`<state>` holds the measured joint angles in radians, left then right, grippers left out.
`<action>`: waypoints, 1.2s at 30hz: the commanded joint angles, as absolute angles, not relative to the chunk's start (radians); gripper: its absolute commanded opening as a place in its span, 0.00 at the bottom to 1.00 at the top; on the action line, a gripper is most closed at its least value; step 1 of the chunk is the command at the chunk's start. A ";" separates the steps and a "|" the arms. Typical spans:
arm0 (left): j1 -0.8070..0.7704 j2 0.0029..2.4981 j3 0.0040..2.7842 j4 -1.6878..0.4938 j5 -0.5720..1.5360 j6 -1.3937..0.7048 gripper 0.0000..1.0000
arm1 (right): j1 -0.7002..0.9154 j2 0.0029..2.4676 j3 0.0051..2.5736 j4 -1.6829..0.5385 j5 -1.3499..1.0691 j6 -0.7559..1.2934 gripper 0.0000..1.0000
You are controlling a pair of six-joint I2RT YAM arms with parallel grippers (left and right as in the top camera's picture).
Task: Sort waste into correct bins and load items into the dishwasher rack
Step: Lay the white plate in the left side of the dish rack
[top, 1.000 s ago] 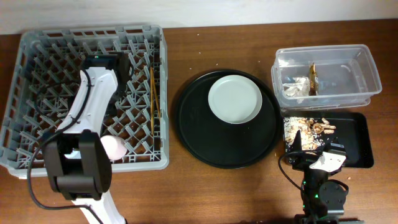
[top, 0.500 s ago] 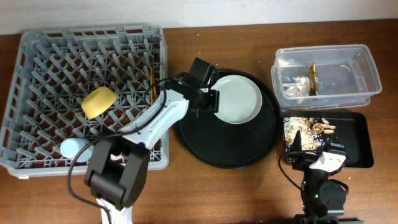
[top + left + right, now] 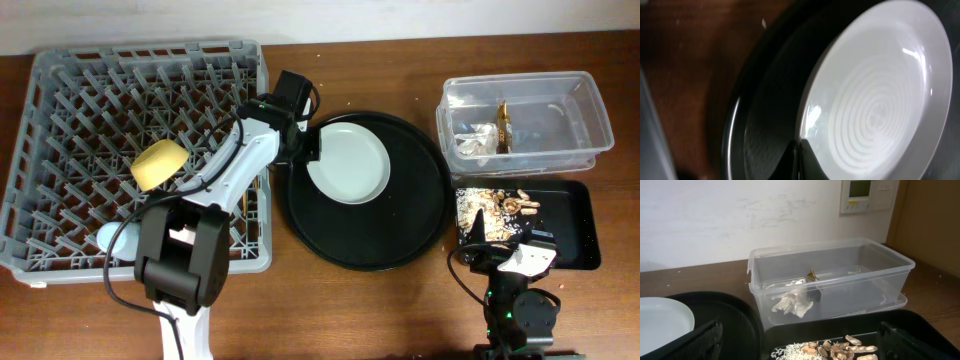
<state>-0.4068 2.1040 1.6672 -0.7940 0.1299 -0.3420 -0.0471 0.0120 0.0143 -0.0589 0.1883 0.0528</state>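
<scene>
Clamping the plate (image 3: pixel 352 168) by its rim are the left jaws; right jaws stand wide.

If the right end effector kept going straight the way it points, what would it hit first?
Probably the near wall of the clear tub, after passing above the food scraps; depth is unclear.

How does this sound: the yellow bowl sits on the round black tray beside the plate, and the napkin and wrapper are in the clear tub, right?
Not quite. The overhead view shows the yellow bowl in the dishwasher rack, not on the round black tray, where only the pale grey plate lies. The napkin and wrapper are in the clear tub.
</scene>
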 commanded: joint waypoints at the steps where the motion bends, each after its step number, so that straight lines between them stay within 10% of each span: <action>1: -0.401 2.014 1.691 -0.847 0.116 -0.293 0.00 | -0.053 0.006 0.006 -0.063 0.187 0.060 0.98; 5: -0.339 1.724 1.701 -0.867 0.012 -0.259 0.00 | -0.053 0.006 0.006 -0.063 0.187 0.060 0.98; 10: -0.263 1.417 1.701 -1.006 -0.704 -0.158 0.00 | -0.053 0.006 0.006 -0.063 0.187 0.060 0.98; 17: -0.107 1.535 1.700 -1.023 -1.219 -0.032 0.00 | -0.053 0.006 0.006 -0.063 0.187 0.060 0.98; 33: 0.086 1.849 1.700 -0.971 -1.076 -0.028 0.00 | -0.053 0.006 0.006 -0.063 0.187 0.060 0.99; 36: 0.088 1.850 1.700 -0.953 -1.035 -0.028 0.23 | -0.053 0.006 0.006 -0.063 0.187 0.060 0.98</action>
<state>0.0902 1.8404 1.6867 -0.9596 -1.0657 -0.0391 -0.0471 0.0139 0.0143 -0.0589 0.1883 0.0532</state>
